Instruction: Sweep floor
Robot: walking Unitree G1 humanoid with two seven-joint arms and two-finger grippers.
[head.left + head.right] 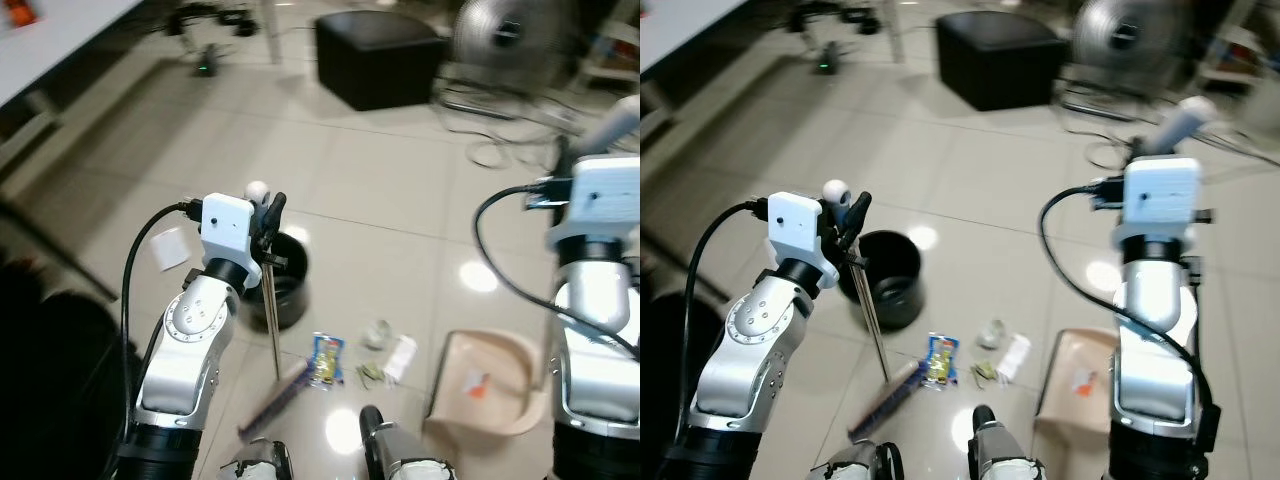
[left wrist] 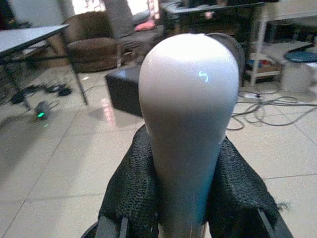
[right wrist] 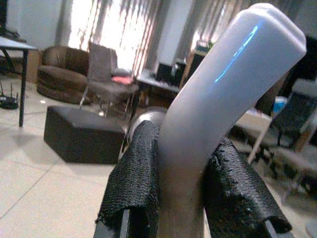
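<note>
Left eye view: the left gripper (image 1: 268,215), left of centre frame, has its 2 black fingers clamped on the top of the broom handle (image 1: 272,320), a grip that lets the arm steer the stick from above. The handle's long axis runs nearly vertical in the picture, its white knob uppermost at the gripper, slanting slightly rightward down to the purple brush head (image 1: 280,398) on the tiles at lower centre. That head lies at an angle, its near end toward the lower left, its far end pointing at the litter (image 1: 328,360) just beside it: a blue wrapper, crumpled scraps and a white piece.

At right, the right gripper (image 1: 1162,140) is clenched on the pale, curved dustpan handle (image 3: 233,84), holding the beige dustpan (image 1: 490,385) on the floor at lower right with its open mouth turned left, toward the litter, apparently to receive it. A black bin (image 1: 285,285) stands behind the broom.
</note>
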